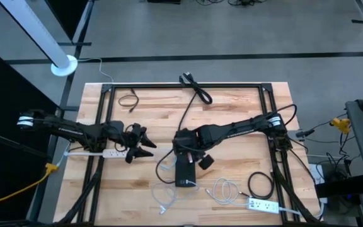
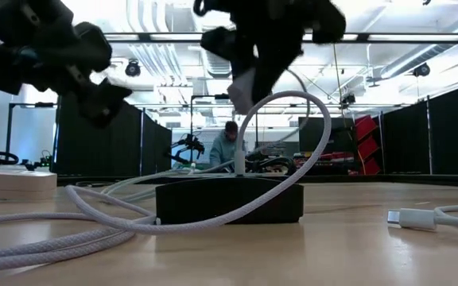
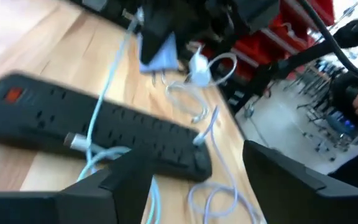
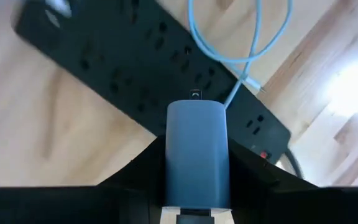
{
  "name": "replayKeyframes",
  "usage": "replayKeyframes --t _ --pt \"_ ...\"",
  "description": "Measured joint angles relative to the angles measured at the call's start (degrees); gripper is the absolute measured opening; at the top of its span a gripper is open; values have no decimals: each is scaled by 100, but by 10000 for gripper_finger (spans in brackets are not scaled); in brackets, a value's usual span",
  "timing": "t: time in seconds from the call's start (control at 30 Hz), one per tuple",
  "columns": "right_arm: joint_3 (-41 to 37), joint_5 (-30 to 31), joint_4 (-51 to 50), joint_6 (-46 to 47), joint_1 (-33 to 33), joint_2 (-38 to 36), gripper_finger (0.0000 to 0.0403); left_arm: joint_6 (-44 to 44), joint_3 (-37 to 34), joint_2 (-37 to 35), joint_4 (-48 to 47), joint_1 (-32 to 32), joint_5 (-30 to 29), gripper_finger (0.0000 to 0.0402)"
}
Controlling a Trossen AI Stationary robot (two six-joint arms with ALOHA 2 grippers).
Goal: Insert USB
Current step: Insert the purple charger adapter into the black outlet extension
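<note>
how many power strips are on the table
3. A black power strip lies at the table's middle under the right gripper. One white power strip sits beneath the left arm, another white strip at the near right corner. Cables may hide more.

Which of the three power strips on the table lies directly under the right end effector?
The black power strip mid-table; the two white power strips lie off by the left arm and the near right corner.
</note>
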Motion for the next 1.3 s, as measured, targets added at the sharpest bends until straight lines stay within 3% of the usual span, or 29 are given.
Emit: replayKeyframes --t 0.23,0.43,0.67,0.8,1.3 --pt "-117 186 62 -927 -8 161 115 18 -4 -25 -86 3 -493 190" --pt "-129 1869 42 -2305 248 585 115 -310 -4 -9 -70 4 -829 155" --pt "-129 2151 -30 -3029 456 792 115 -285 -4 35 -210 4 -865 113" --pt "-129 2713 -60 -3290 477 965 115 -265 -4 35 -212 4 -880 99" --pt "-182 2544 -50 -3401 457 1159 115 -261 -2 150 -494 4 -879 96"
